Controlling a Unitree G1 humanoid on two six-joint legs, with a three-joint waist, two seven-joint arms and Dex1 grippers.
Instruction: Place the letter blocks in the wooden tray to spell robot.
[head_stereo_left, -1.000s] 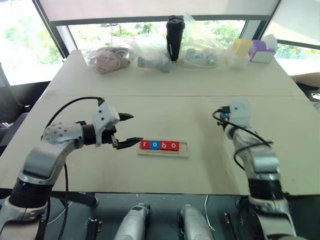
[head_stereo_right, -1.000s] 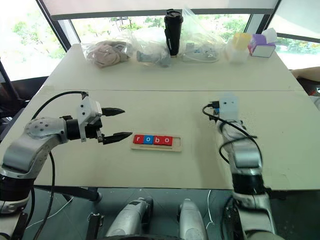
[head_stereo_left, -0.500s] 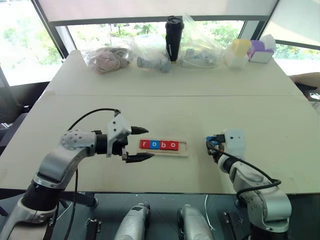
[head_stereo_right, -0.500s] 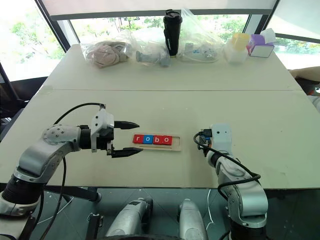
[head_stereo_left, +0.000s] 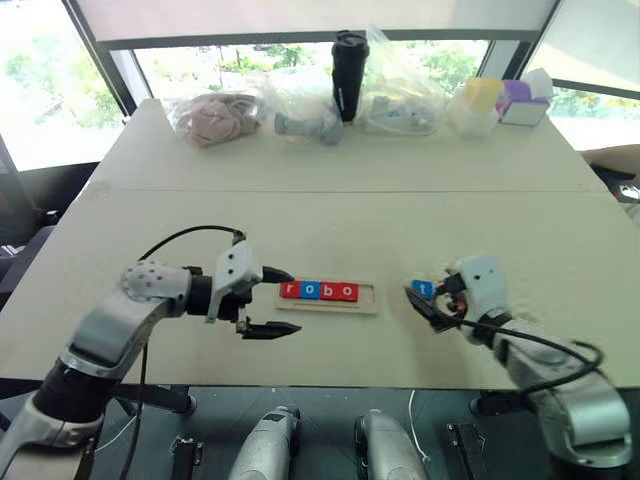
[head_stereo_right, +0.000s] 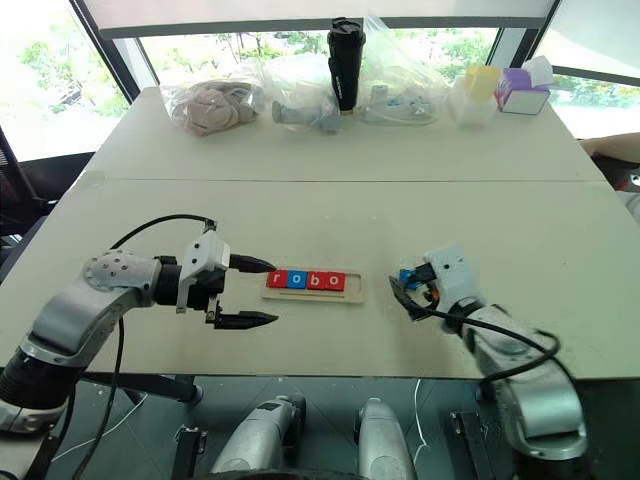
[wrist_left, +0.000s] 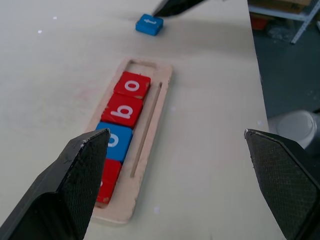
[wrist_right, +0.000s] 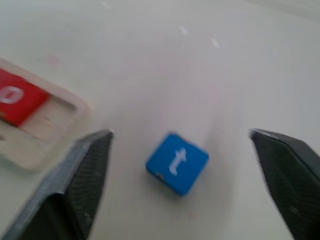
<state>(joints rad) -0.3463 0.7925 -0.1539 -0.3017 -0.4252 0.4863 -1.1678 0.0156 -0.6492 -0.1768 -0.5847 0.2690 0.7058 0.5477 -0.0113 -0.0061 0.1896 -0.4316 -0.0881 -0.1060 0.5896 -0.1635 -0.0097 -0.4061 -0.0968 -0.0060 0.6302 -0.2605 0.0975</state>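
Right hand (head_stereo_right: 408, 297) pulled back toward the tray (head_stereo_left: 369, 295) and spread wide, blue t block (wrist_right: 176, 162) loose on the worktop (head_stereo_left: 330, 225) between its fingers, last slot still empty. Left hand (head_stereo_left: 273, 301) wide too.

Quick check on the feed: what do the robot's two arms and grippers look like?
Both arms are jointed silver-grey metal shells with black sections, and a loose black cable loops beside each forearm. Each wrist carries a pale grey, boxy housing. The left gripper and right gripper each have two black, tapering fingers with finely textured pads.
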